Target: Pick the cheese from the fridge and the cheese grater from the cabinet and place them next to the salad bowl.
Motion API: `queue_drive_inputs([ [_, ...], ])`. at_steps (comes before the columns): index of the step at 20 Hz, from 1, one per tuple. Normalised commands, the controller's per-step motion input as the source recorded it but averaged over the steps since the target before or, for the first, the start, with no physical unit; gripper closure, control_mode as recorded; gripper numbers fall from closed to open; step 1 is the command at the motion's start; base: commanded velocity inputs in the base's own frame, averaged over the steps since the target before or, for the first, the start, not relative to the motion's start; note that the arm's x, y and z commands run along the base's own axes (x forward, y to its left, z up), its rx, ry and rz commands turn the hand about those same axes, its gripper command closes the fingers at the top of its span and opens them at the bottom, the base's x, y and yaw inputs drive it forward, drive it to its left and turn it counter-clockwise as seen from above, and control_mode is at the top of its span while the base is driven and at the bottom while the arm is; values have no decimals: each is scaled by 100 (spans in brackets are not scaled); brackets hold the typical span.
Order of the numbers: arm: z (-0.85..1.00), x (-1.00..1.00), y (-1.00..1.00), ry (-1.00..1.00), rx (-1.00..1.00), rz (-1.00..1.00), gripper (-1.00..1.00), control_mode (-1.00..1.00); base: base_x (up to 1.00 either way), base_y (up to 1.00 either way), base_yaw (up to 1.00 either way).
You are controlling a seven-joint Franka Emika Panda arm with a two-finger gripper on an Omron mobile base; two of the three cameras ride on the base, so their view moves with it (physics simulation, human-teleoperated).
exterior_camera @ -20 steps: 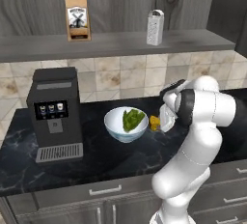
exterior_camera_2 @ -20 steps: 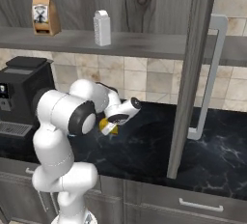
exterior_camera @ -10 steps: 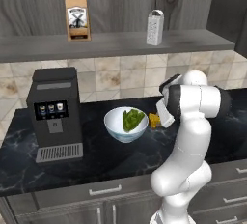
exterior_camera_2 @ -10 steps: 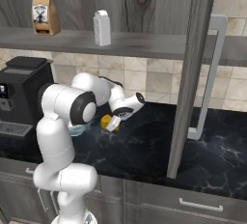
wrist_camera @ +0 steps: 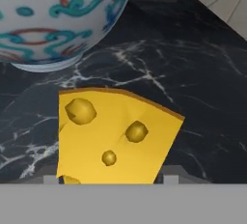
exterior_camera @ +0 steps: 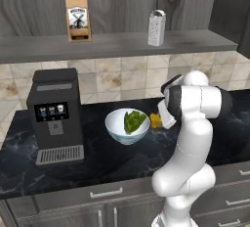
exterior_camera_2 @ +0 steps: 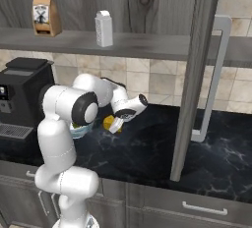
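The cheese (wrist_camera: 113, 136) is lying on the dark desk (exterior_camera: 97, 157) just beside the salad bowl (exterior_camera: 127, 125), while the tool (exterior_camera_2: 114, 125) is hovering at it, its grip impossible to tell.

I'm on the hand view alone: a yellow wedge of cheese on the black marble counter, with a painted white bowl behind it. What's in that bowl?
Observer: The round white salad bowl holds green leaves, as the left base view shows.
Operator: Where does the cheese sit relative to it?
Observer: The yellow cheese lies on the counter just to the bowl's right in the left base view, close beside it.
Operator: And the grater?
Observer: The grey-white metal box grater stands upright on the dark wood-grain cabinet shelf, to the right of a brown paper bag.
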Motion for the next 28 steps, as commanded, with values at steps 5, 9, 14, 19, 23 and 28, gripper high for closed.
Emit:
queue_drive_inputs([
  [5,1,3,11,1,-1,0,-100,-100,0,0,0],
  [9,0,-4,8,4,-4,-3,-100,-100,0,0,0],
  [14,32,-25,-3,0,-5,-14,-100,-100,0,0,0],
  [19,42,-29,0,0,-5,-10,-100,-100,0,0,0],
  [23,41,-59,0,-2,-7,-8,-100,-100,0,0,0],
  [28,59,-56,0,-2,-14,-15,-100,-100,0,0,0],
])
